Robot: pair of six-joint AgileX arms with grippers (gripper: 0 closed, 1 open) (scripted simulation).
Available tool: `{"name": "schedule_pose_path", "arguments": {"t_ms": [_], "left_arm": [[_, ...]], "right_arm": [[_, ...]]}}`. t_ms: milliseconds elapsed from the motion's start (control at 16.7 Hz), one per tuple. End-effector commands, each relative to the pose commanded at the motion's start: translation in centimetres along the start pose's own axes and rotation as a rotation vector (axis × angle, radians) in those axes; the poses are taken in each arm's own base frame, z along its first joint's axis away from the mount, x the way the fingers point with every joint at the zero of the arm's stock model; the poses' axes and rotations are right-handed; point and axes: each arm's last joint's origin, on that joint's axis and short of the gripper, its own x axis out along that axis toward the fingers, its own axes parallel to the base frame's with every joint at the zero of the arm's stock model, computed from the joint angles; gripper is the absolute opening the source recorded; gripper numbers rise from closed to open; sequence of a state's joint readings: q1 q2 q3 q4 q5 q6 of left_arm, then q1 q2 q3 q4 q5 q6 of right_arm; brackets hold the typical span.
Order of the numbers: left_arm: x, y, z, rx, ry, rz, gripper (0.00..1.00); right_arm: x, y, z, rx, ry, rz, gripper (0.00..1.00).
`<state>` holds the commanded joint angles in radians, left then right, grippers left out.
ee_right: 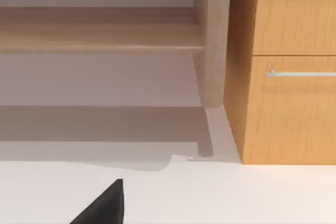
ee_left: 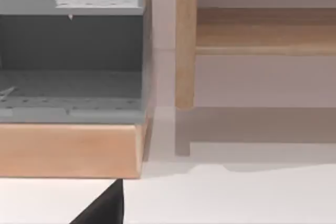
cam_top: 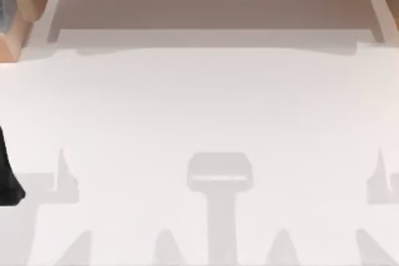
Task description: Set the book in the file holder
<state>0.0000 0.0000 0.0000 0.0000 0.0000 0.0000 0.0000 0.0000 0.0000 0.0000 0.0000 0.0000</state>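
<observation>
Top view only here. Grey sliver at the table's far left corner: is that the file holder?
Observer: Yes. The left wrist view shows a grey perforated file holder with a perforated floor and another tier above it.
Operator: Directly on the table?
Observer: No, it sits on a light wooden block, and the block rests on the white table.
Operator: What is at the far right corner?
Observer: The right wrist view shows an orange-brown wooden cabinet standing on the table, with a silver bar handle on its drawer front.
</observation>
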Motion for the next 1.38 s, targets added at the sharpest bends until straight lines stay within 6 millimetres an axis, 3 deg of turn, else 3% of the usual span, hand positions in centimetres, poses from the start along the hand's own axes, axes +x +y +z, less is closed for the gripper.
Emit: {"name": "schedule_pose_path", "arguments": {"t_ms": [180,300,480,660,900,1020,1200,1380], "left_arm": [[0.0,0.0,0.3,0.0,0.0,0.0,1.0],[0.0,-0.1,1.6,-0.001,0.001,-0.002,1.0],[0.5,-0.5,5.7,-0.002,0.005,-0.005,1.0],[2.5,-1.2,11.9,-0.004,0.007,-0.008,1.0],[8.2,-3.3,20.9,-0.009,-0.003,-0.011,1.0],[11.9,-5.1,24.3,-0.011,-0.007,-0.011,1.0],[17.6,-8.6,27.4,-0.012,-0.006,-0.013,1.0],[22.7,-12.6,28.6,-0.013,-0.007,-0.015,1.0]], "right_arm": [[0.0,0.0,0.0,0.0,0.0,0.0,1.0],[0.0,0.0,0.0,0.0,0.0,0.0,1.0],[0.0,0.0,0.0,0.0,0.0,0.0,1.0],[0.0,0.0,0.0,0.0,0.0,0.0,1.0],[0.0,0.0,0.0,0.0,0.0,0.0,1.0],[0.0,0.0,0.0,0.0,0.0,0.0,1.0],[0.0,0.0,0.0,0.0,0.0,0.0,1.0],[0.0,0.0,0.0,0.0,0.0,0.0,1.0]]}}
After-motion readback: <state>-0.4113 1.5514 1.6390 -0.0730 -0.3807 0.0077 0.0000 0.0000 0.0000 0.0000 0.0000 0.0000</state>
